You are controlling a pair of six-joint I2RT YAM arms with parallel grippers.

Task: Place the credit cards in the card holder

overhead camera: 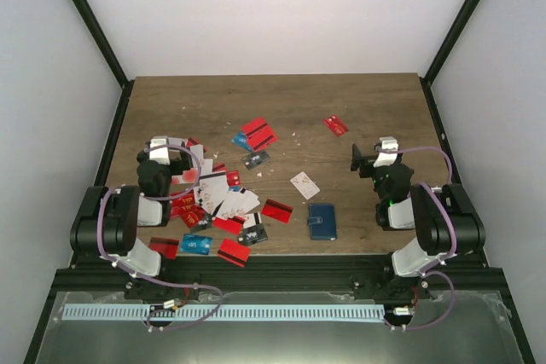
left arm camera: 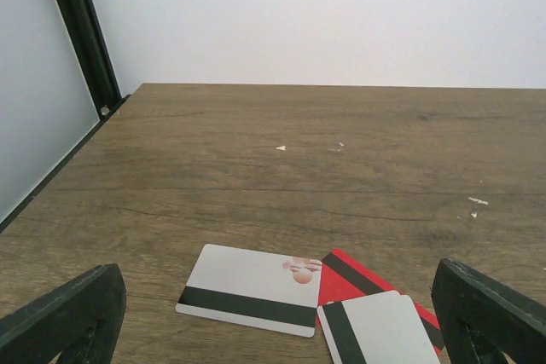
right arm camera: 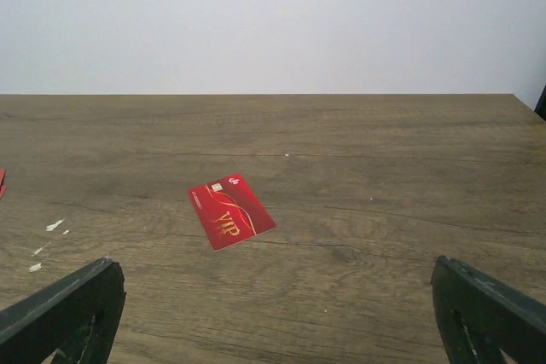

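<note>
Several credit cards (overhead camera: 223,202), red, white, light blue and dark grey, lie scattered over the left half of the wooden table. A lone red card (overhead camera: 336,125) lies at the back right; the right wrist view shows this red card (right arm camera: 231,210) ahead of the fingers. The dark navy card holder (overhead camera: 322,221) lies shut near the front edge. My left gripper (overhead camera: 171,153) hovers open over the pile's left end, with a white striped card (left arm camera: 252,289) and a red card (left arm camera: 363,277) ahead of it. My right gripper (overhead camera: 368,158) stands open at the right, holding nothing.
A white patterned card (overhead camera: 304,184) lies alone between the pile and the holder. Black frame posts (overhead camera: 90,21) and white walls bound the table on three sides. Bare wood (overhead camera: 281,100) stretches across the back.
</note>
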